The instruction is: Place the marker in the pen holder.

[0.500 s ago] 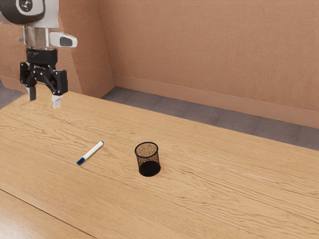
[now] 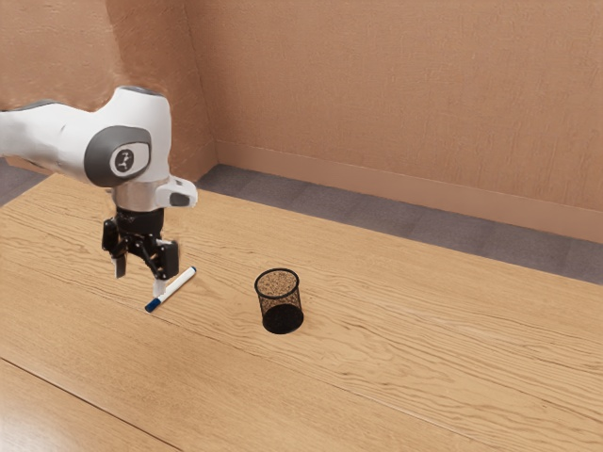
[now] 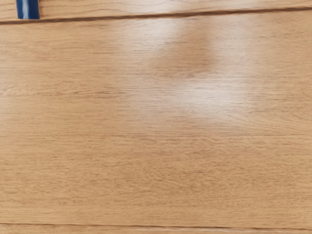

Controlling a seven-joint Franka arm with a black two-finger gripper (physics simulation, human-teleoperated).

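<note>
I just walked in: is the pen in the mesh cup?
No, the marker lies on the table, outside the pen holder.

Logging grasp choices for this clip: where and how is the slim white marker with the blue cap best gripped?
Probably mid-barrel: the marker lies flat on the wooden table, so my open black gripper should come straight down, one finger to each long side of its slim, straight body.

So the desk (image 2: 405, 377) is plain light wood with grain and dark seams, and it's got a blue-capped white marker (image 2: 179, 286) lying flat near an upright black mesh pen holder (image 2: 281, 303).
</note>
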